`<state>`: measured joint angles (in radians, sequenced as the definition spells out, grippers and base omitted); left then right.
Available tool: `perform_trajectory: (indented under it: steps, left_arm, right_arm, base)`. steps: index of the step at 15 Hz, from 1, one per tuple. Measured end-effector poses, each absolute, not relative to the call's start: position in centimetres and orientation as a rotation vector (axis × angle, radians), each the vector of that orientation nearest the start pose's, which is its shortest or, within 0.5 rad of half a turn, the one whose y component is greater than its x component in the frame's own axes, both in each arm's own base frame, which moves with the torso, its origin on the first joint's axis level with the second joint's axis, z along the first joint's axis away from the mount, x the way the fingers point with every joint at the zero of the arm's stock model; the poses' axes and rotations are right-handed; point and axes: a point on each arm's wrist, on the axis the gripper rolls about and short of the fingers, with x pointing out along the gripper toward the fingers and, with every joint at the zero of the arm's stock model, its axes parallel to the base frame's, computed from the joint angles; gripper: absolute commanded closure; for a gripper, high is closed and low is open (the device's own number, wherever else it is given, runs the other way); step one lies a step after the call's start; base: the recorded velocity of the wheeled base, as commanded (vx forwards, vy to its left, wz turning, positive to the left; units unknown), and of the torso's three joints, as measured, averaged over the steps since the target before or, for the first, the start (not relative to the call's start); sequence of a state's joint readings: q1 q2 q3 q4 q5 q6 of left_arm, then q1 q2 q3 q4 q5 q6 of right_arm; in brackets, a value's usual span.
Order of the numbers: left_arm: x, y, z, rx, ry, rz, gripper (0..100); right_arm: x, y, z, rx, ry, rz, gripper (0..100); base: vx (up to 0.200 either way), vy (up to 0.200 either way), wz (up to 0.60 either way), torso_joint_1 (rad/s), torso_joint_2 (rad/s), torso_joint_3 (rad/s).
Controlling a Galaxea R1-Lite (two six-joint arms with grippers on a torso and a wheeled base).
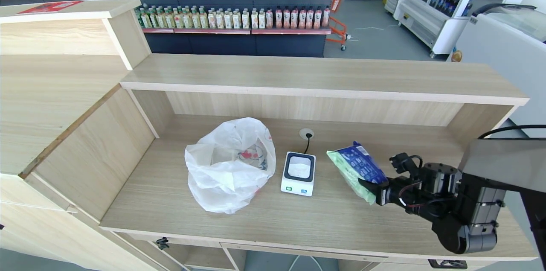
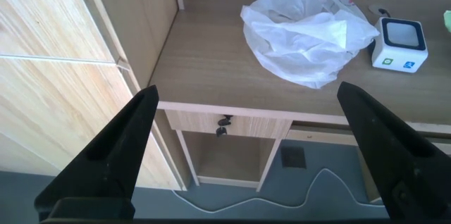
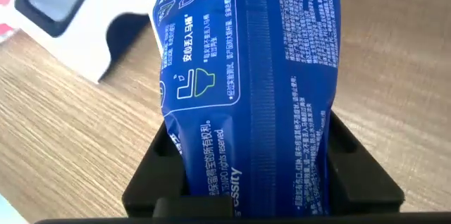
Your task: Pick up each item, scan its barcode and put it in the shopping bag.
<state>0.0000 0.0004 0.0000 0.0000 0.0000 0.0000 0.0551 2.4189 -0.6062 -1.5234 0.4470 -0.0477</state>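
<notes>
A blue and green packet is held at its near end by my right gripper, which is shut on it just above the counter at the right. Up close, the packet's blue printed back fills the space between the black fingers. The white barcode scanner sits left of the packet, its window facing up; it also appears as a white box and as a white corner. The white shopping bag stands open left of the scanner. My left gripper hangs open, off the counter's front left corner, above the floor.
The wooden counter has a raised back shelf and a tall side panel on the left. A cable hole lies behind the scanner. Below the counter front there is a drawer with a key.
</notes>
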Motion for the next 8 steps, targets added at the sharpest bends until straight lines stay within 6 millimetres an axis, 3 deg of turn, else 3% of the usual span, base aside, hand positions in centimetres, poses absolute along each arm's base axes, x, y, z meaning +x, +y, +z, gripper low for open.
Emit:
perform_trajectory:
  steps: [5, 8]
  left_arm:
    - [-2.3, 0.0, 7.5, 0.000, 0.000, 0.000, 0]
    - [-2.3, 0.0, 7.5, 0.000, 0.000, 0.000, 0]
  right_arm:
    - [32.9, 3.0, 4.4, 0.018, 0.151, 0.530, 100]
    - [30.1, 2.9, 6.6, -0.172, 0.063, 0.576, 100]
  base:
    - [0.000, 0.000, 0.00, 0.000, 0.00, 0.000]
    - [0.000, 0.000, 0.00, 0.000, 0.00, 0.000]
